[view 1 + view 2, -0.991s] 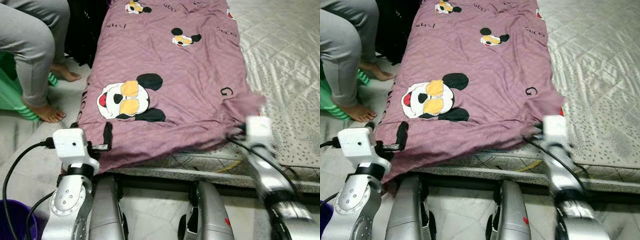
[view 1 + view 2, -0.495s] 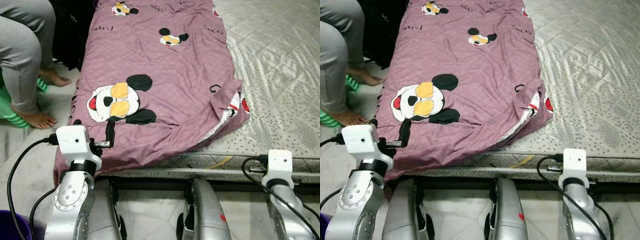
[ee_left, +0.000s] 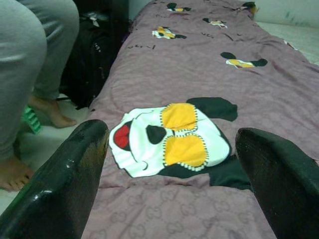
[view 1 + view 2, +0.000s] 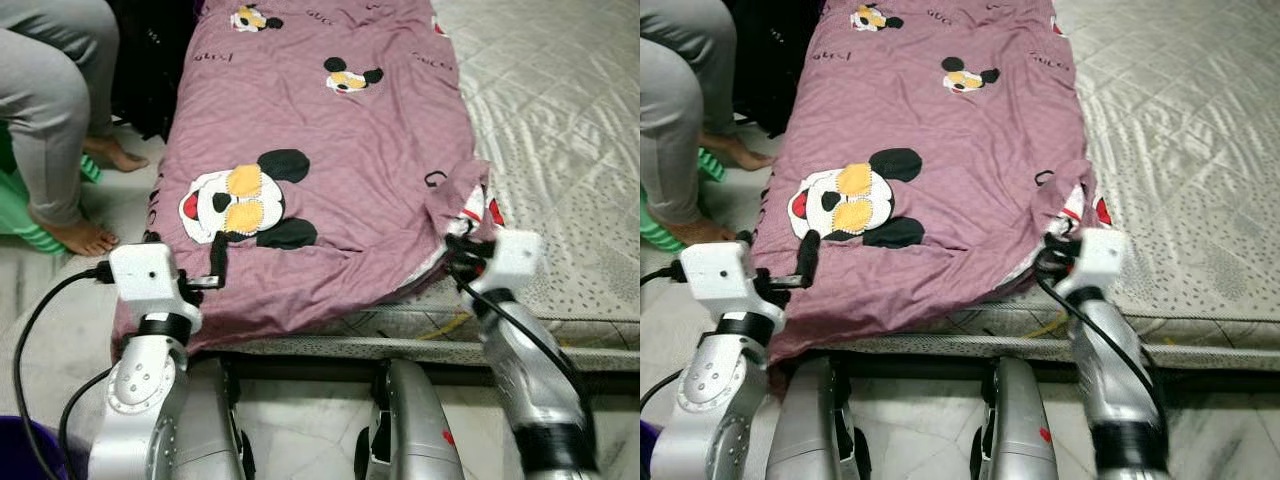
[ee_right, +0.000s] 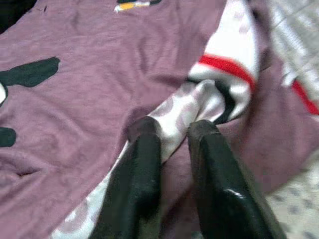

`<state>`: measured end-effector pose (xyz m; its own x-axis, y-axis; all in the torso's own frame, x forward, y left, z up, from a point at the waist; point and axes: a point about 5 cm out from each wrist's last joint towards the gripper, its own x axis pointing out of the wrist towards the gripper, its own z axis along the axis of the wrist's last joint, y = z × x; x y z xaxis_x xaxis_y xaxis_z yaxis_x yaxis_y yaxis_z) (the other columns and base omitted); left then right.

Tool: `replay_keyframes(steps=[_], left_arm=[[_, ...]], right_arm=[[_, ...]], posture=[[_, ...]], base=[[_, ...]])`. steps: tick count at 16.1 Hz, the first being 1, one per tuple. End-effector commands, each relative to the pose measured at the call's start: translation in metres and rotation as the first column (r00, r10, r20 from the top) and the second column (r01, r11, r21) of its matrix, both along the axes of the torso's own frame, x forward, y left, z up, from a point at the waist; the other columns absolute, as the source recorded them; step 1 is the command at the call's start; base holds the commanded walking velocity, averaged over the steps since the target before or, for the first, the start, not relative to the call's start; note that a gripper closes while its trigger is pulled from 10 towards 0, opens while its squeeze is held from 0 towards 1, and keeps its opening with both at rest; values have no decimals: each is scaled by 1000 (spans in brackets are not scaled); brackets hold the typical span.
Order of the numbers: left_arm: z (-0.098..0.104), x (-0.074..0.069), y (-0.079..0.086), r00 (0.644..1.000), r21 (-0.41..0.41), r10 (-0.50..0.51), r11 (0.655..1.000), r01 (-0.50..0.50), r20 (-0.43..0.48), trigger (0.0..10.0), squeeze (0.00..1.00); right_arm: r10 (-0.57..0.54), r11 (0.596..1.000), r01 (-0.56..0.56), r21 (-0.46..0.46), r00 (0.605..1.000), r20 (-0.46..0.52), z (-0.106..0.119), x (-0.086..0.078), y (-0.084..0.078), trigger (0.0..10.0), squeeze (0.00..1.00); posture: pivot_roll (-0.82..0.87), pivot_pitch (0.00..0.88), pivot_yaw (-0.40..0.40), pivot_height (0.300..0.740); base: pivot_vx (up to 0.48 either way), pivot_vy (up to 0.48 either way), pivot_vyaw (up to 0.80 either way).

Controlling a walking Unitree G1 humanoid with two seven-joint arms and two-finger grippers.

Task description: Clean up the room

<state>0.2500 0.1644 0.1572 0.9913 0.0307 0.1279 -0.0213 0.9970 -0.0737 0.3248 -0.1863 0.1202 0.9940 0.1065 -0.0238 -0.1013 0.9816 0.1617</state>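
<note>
Now: right end effector [image 5: 172, 137] partly open at blanket [image 4: 330, 150] corner | left end effector [image 3: 172, 164] wide open, empty

Person [image 4: 55, 110] cut off above knees; blanket [image 4: 320, 130] far end cropped.

A bed [image 4: 560, 150] fills the centre and right of the frame, its pale quilted mattress bare on the right. A purple blanket [image 4: 330, 130] with cartoon mouse prints lies along its left half, running from the top edge down to the near edge, its lower right corner folded over
</note>
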Motion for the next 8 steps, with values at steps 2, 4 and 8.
replay_keyframes(steps=[2,4,8], left_arm=[[-2,-4,1,1000,0,-5,1000,5,-9,10000,0],[-2,-3,1,1000,2,-5,1000,5,-12,10000,0],[-1,-4,1,1000,2,-6,1000,6,-14,10000,0]], right_arm=[[22,1000,-22,3,999,-24,-1,9,11,10000,1000],[3,999,-5,-50,999,-35,1,18,20,10000,1000],[-21,995,14,-99,997,-73,0,29,29,10000,1000]], posture=[[41,209,-14,555],[45,214,-12,555],[49,218,-13,555]], base=[[0,0,0],[0,0,0],[0,0,0]])
